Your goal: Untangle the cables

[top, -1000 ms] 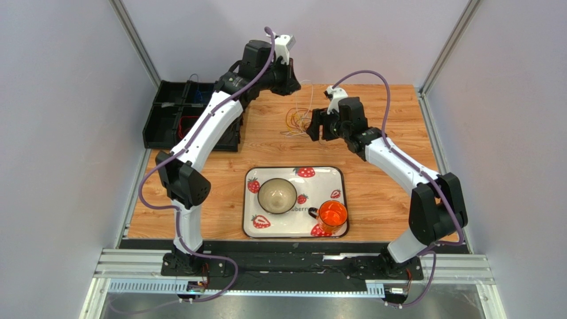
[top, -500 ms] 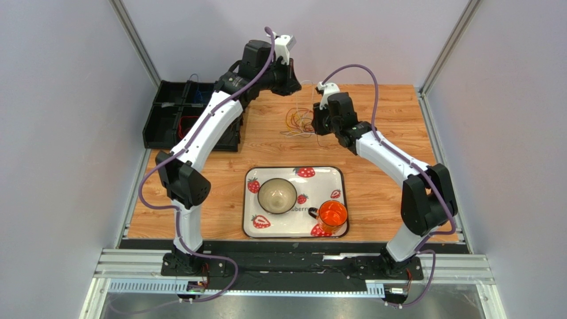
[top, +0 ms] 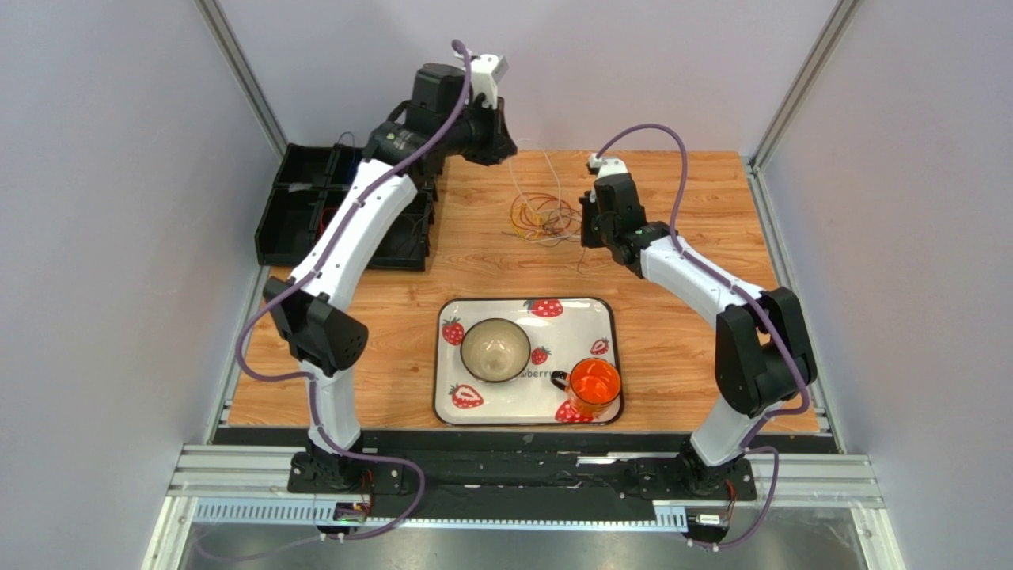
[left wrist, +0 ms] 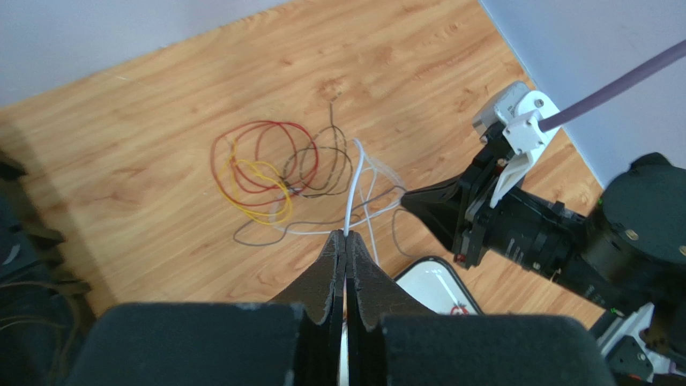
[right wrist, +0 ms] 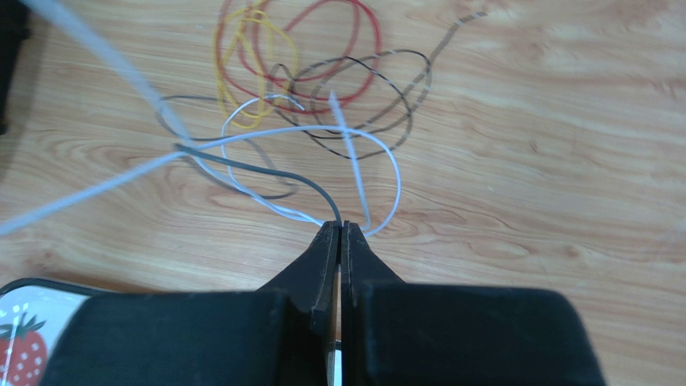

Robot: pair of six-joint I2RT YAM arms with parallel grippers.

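The left fingers are pressed flat together and nip the white cable at their tips. That strand climbs from the tangle up to them, and they hang above the desk toward 12 o'clock. The right fingers are closed as well, with no gap, low over the wood just at 3 o'clock of the tangle. The grey cable runs straight into their tips and is pinched there. A white strand reaches the same spot, but whether it is caught too cannot be told.

The desk is wood-grained. Black bins sit at its 10 o'clock corner, across the left edge. A white tray printed with strawberries lies at 6 o'clock, well apart from the tangle. In it stand a bowl toward the tray's 9 o'clock side and an orange cup at its 4 o'clock corner.

The cables lie in a loose heap on the bare wood at 12 o'clock, between the two arms. Red and yellow loops overlap on the heap's 9 o'clock side, and dark striped loops lie toward 3 o'clock. Grey and white strands cross its 6 o'clock edge.
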